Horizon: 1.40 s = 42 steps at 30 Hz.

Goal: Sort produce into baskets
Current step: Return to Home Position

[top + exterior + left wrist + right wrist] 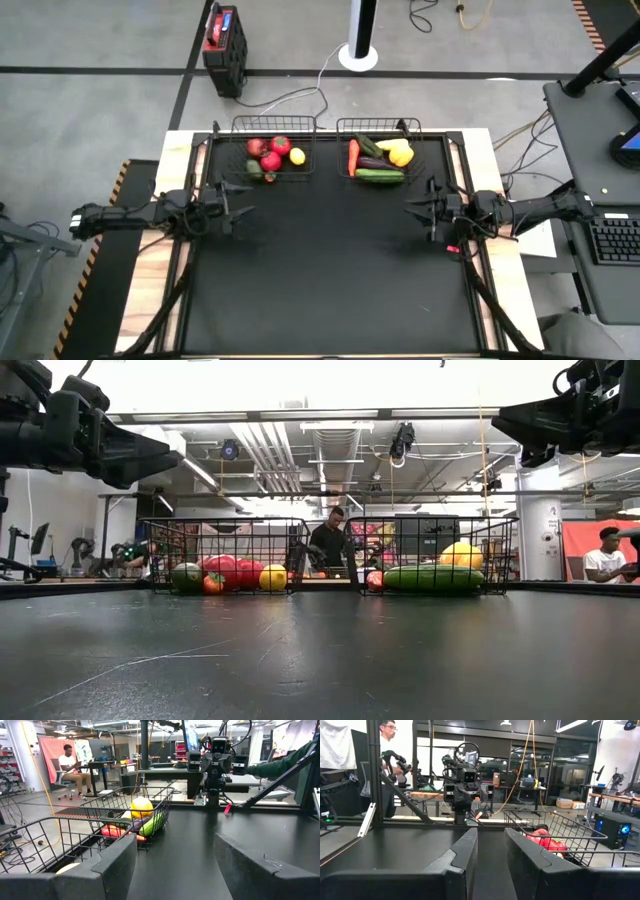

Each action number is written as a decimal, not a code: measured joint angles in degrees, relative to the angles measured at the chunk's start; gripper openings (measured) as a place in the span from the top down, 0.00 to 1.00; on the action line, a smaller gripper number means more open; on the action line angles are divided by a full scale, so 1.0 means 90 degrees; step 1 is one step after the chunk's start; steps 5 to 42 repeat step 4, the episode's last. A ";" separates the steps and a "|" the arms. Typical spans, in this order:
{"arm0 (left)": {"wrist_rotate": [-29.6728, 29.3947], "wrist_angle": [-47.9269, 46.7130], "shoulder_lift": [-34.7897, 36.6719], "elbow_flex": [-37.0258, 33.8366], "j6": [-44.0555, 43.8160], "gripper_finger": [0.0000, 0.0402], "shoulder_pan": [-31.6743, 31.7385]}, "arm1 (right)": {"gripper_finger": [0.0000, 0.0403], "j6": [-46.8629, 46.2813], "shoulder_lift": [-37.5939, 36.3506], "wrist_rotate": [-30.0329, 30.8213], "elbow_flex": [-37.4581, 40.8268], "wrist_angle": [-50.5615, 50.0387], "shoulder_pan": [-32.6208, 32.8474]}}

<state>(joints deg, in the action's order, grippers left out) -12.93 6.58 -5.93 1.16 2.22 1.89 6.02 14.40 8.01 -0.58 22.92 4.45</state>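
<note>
Left gripper (238, 200): released, fingers wide apart, empty, raised over left side of table (330, 280). Right gripper (412, 207): fingers slightly parted, empty, raised over right side. Left basket (274, 119), at far edge: red fruits (270, 160), lemon (297, 156). Right basket (379, 121), just beside it: carrot (353, 156), cucumber (380, 176), eggplant (371, 163), yellow pepper (401, 154).
</note>
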 joint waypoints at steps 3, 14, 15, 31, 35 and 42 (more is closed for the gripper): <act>0.0000 -0.0001 0.0000 -0.0002 0.0002 0.38 0.0000 | 0.77 0.0000 0.0000 -0.0001 0.0000 0.0002 0.0002; 0.0000 0.0001 0.0000 -0.0002 0.0000 0.38 -0.0002 | 0.77 0.0000 0.0001 -0.0002 0.0000 0.0002 0.0001; 0.0000 0.0001 0.0000 -0.0002 0.0000 0.38 -0.0002 | 0.77 0.0000 0.0001 -0.0002 0.0000 0.0002 0.0001; 0.0000 0.0001 0.0000 -0.0002 0.0000 0.38 -0.0002 | 0.77 0.0000 0.0001 -0.0002 0.0000 0.0002 0.0001; 0.0000 0.0001 0.0000 -0.0002 0.0000 0.38 -0.0002 | 0.77 0.0000 0.0001 -0.0002 0.0000 0.0002 0.0001; 0.0000 0.0001 0.0000 -0.0002 0.0000 0.38 -0.0002 | 0.77 0.0000 0.0001 -0.0002 0.0000 0.0002 0.0001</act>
